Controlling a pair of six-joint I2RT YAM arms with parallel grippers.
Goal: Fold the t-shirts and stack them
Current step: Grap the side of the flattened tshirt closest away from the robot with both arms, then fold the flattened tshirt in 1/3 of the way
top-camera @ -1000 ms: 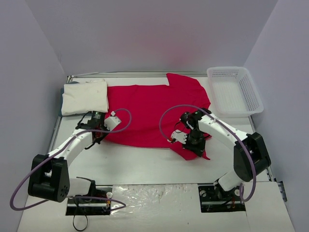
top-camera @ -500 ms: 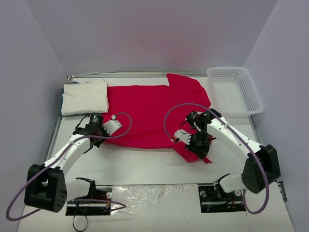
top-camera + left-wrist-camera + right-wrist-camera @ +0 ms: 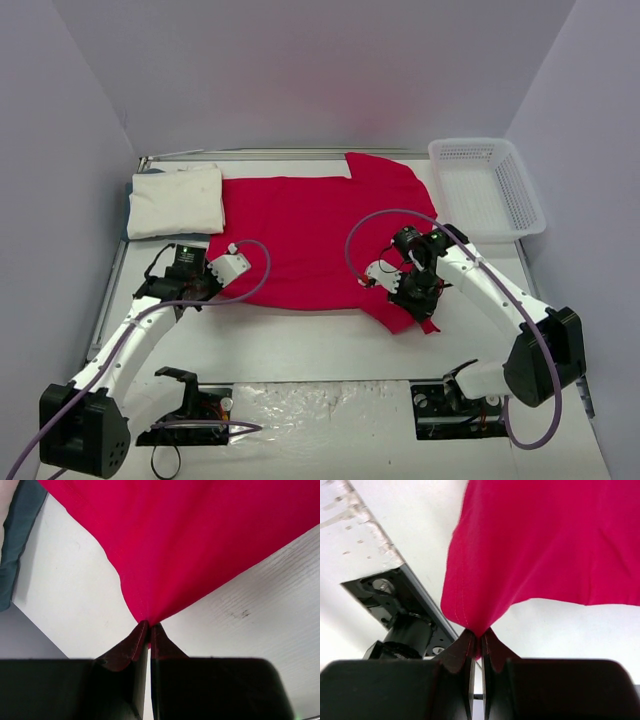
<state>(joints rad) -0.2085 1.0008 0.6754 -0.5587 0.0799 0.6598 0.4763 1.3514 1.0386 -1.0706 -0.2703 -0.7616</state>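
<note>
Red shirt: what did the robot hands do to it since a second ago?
The left gripper and right gripper, shut on the near edge of the red shirt, drew slightly apart, pulling it straighter. Nothing was let go. The white shirt and basket stayed put.

**Red cloth pinched at one point**

The left gripper (image 3: 149, 628) has its dark jaws pressed together on a corner of the red t-shirt (image 3: 200, 540). From that pinch the cloth fans upward and fills the top of the view. The white table (image 3: 260, 610) shows on both sides. A grey-blue strip (image 3: 17, 535) lies at the upper left edge.
</note>
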